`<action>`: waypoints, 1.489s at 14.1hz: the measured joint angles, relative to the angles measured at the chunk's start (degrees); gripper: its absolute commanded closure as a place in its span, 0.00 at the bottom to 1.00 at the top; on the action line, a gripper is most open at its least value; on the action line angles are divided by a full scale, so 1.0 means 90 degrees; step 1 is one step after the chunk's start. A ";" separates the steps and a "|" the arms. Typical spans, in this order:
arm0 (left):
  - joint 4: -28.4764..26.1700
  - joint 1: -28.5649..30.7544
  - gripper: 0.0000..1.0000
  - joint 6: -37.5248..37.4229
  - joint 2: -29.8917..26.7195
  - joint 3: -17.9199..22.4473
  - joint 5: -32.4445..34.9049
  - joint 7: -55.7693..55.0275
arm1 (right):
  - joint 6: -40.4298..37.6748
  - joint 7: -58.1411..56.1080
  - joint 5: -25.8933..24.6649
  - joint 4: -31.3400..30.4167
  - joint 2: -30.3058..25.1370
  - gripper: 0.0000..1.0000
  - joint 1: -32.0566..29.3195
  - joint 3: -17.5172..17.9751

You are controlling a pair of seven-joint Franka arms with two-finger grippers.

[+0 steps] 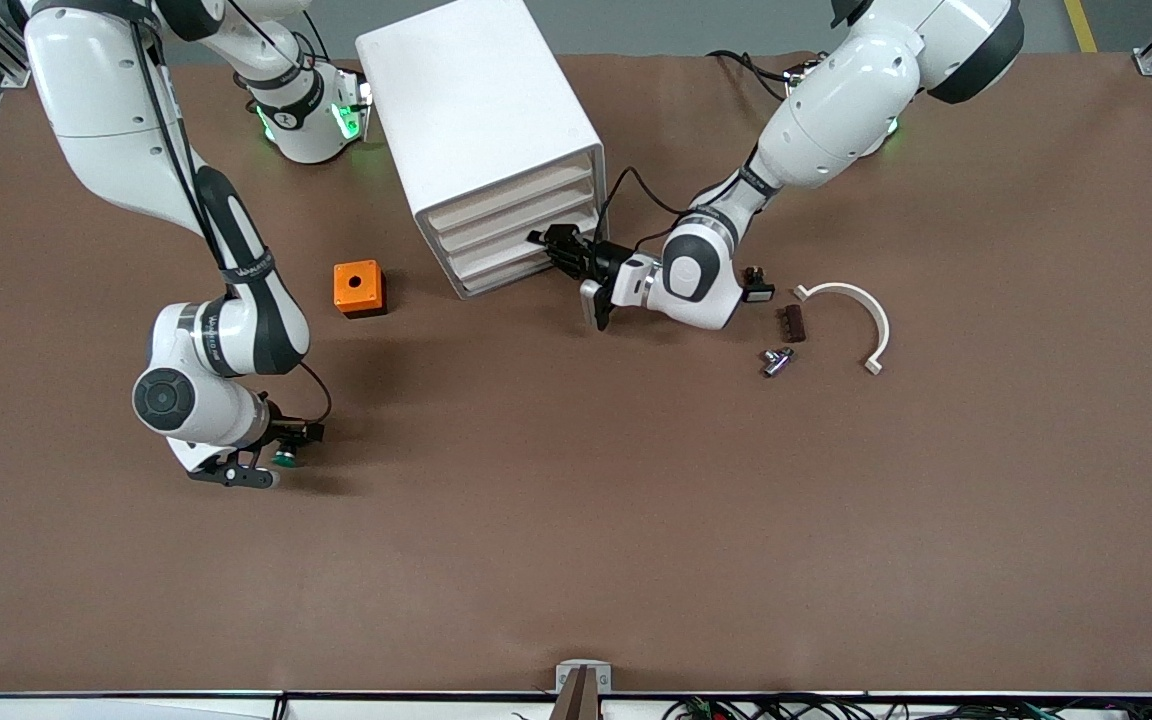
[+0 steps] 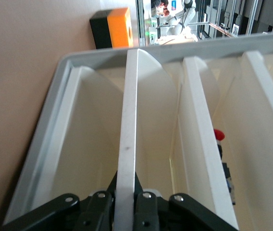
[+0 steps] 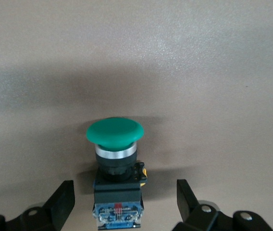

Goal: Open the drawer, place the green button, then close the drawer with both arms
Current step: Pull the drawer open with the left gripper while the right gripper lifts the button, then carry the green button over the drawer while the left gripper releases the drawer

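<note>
The white cabinet (image 1: 476, 110) stands near the robots' bases with its four drawers stacked. My left gripper (image 1: 558, 248) is at its front, shut on the thin front lip (image 2: 127, 120) of one of the lower drawers (image 1: 496, 252); in the left wrist view the gripper (image 2: 126, 202) clamps that lip from both sides. The button (image 1: 285, 458), green cap on a black-and-blue body, lies on the table toward the right arm's end. My right gripper (image 1: 271, 462) is low over it, open. Its fingers (image 3: 62, 202) stand either side of the button's body (image 3: 117, 192), with gaps.
An orange box (image 1: 358, 288) with a round hole sits beside the cabinet. Toward the left arm's end lie a small black part (image 1: 758, 290), a dark brown piece (image 1: 793, 322), a metal fitting (image 1: 776, 361) and a white curved piece (image 1: 861, 310). A red item (image 2: 218, 134) sits in a neighbouring drawer.
</note>
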 measured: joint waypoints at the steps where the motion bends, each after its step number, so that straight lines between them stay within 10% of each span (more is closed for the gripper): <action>1: 0.0035 0.0016 1.00 -0.0028 0.0000 0.0062 0.0000 -0.0018 | -0.0012 0.0000 0.0000 0.0003 0.0000 0.67 0.0001 0.0005; 4: 0.0163 0.0044 0.98 -0.0068 0.0000 0.0234 0.0000 -0.0112 | -0.0114 0.0001 0.0000 0.0031 -0.0001 0.87 0.0007 0.0014; 14: 0.0667 0.0544 0.90 -0.0069 0.0038 0.0532 0.0005 -0.0342 | -0.1347 0.0361 0.0004 0.0455 -0.0587 0.85 0.0233 0.0034; 15: 0.0713 0.0547 0.63 -0.0071 0.0052 0.0578 0.0004 -0.0344 | -0.1793 0.0736 0.0005 0.0606 -0.0739 0.85 0.0377 0.0042; 16: 0.0770 0.0549 0.01 -0.0065 0.0072 0.0612 0.0004 -0.0346 | -0.2209 0.1214 0.0005 0.0755 -0.0874 0.85 0.0558 0.0048; 21: 0.0919 0.0526 0.00 -0.0050 0.0117 0.0621 0.0058 -0.0991 | -0.2950 0.3814 0.0012 0.0985 -0.1279 0.85 0.1651 0.0086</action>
